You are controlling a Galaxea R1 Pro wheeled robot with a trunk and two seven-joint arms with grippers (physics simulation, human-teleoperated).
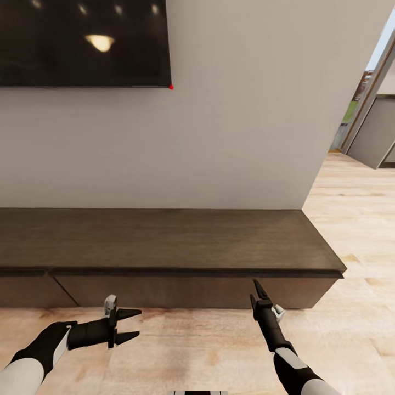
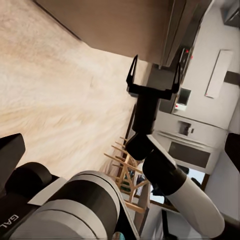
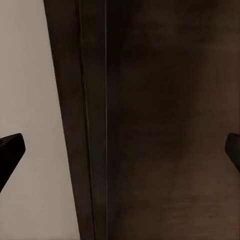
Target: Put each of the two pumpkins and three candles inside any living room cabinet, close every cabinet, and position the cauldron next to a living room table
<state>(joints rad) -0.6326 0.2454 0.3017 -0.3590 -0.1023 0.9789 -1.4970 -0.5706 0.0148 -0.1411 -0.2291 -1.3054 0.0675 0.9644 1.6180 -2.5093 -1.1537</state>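
Nearest, low in the head view: left tool (image 1: 130, 324) spread open and empty, pointing sideways over the wooden floor (image 1: 219, 351); right tool (image 1: 256, 293) aimed forward at the cabinet (image 1: 164, 241), seen edge-on from the head, its fingertips wide apart and empty in the right wrist view (image 3: 10, 150), and seen spread open from the left wrist camera (image 2: 154, 75). Beyond the tools, long dark-brown cabinet against the wall, drawer fronts shut flush, top bare, right tool tip close to the drawer front. Above, pale wall (image 1: 236, 109) with a dark screen (image 1: 82, 41) mounted high. Farther right, open doorway (image 1: 367, 109) into another room.
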